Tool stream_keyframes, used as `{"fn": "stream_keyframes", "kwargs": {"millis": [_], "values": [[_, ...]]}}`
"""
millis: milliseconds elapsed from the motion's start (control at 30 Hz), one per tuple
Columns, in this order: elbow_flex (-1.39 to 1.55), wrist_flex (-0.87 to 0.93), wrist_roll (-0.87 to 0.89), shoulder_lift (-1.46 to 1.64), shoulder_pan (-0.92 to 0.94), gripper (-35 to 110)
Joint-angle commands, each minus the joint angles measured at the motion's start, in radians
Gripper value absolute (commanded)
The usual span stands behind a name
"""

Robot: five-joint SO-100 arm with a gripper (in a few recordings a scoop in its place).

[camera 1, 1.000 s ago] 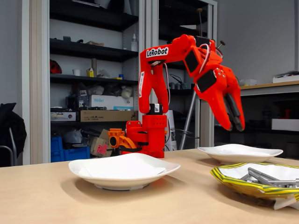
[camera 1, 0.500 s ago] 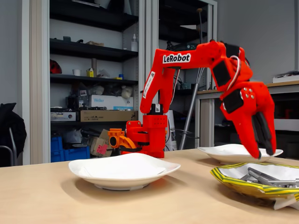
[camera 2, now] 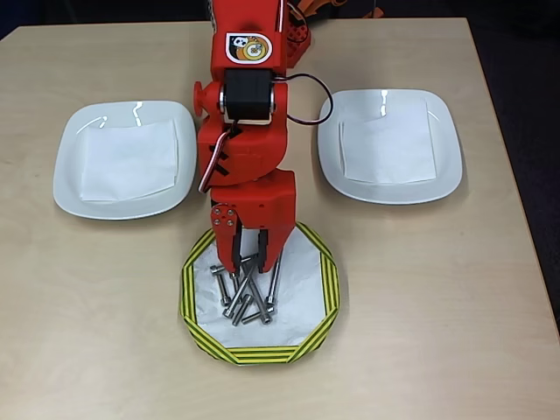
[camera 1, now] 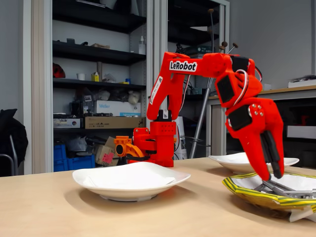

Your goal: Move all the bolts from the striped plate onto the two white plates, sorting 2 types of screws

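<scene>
Workshop bkgd in fixed view: shelving w/ boxes behind a pale wood table [camera 2: 490, 289], which carries everything.

Red arm [camera 1: 197, 66] is bolted at table's far edge, centre, and reaches toward near side, so all three plates sit within its sweep. Likely why they're laid out in a triangle round the base.

Two white plates: one left [camera 2: 70, 175], one right [camera 2: 451, 157] in overhead view, both abt level w/ arm's mid-section, each lined w/ a white paper square. No bolts on either; sorting not begun, by the look of it. One plate per bolt type seems the plan.

Striped plate [camera 2: 328, 284] sits near-centre, straight out from the base, between and nearer than the white pair. Good source spot, roughly same reach to either side.

Gripper [camera 2: 249, 265] hangs tips-down over the far part of the striped plate, right at the pile. Fingers slightly apart, nothing clamped that I can make out; tips look to be at or touching the topmost bolts. Reads as lining up a first pick.

Bolts [camera 2: 248, 296] lie tangled in a heap left of plate centre, long ones crossing each other. Can't confirm short type from these views. Crossed shafts = risk of lifting two or scattering.
</scene>
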Motion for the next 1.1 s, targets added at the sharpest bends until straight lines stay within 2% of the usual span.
{"fn": "stream_keyframes", "kwargs": {"millis": [0,167,367,533,867,1067], "values": [[-0.003,-0.025,0.011,-0.003,-0.02,10],[0.006,-0.064,0.018,-0.046,-0.028,10],[0.015,-0.118,0.029,-0.103,-0.018,0],[-0.002,-0.13,-0.008,-0.114,-0.009,0],[-0.247,0.061,-0.169,-0.12,0.008,0],[-0.29,0.1,-0.199,-0.117,0.011,0]]}}
